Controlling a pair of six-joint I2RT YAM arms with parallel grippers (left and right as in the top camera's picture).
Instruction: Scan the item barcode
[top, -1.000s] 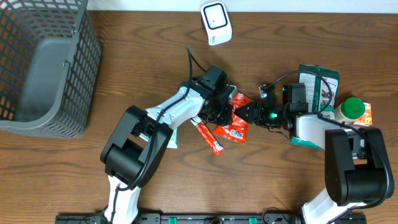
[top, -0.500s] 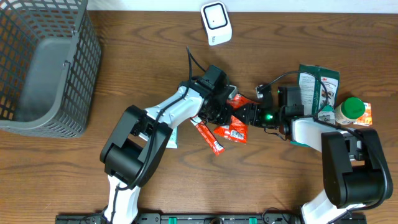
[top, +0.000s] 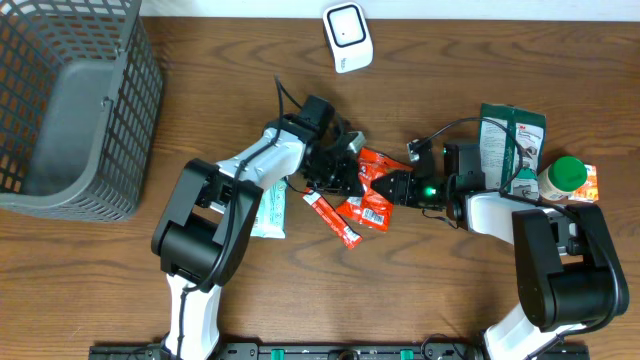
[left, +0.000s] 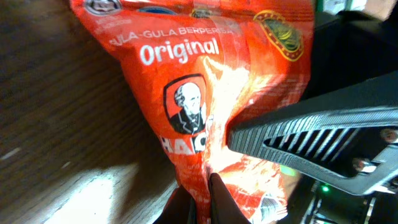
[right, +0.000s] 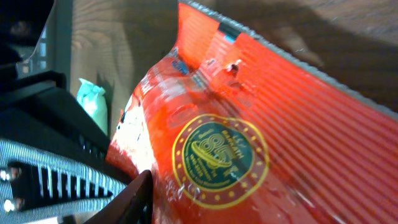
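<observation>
Your left hand (top: 345, 172) is pinched tight on the red candy bag (top: 375, 205). The left wrist view shows its two fingertips closed on a fold at the bag's lower edge, with the printed "Original" face turned toward that camera. The bag is at the middle of the table (top: 120, 290), between your two hands, and seems partly raised off the wood. It is well short of the white scanner (top: 347, 37), which sits alone near the far edge.

Your right hand (top: 395, 186) has its fingers at the other side of the same bag. One ribbed finger lies across the foil in the left wrist view. The right wrist camera is filled with the crimped seam and a gold seal, so you cannot tell whether that hand is gripping or only bracketing the bag. Holding it from both sides looks meant to stretch the crumpled foil flat, or to pass it across, so a code can be read. A white barcode patch shows on the bag in the overhead view.

The table is dark wood grain. A red stick pack (top: 335, 220) lies just beside the bag and a pale teal packet (top: 268, 212) lies by your left arm. A green pouch (top: 510, 140) and a green-lidded jar (top: 565, 175) are behind your right arm, and a grey wire basket (top: 140, 90) is at the far left. Of the room, only a pale strip shows beyond the table.
</observation>
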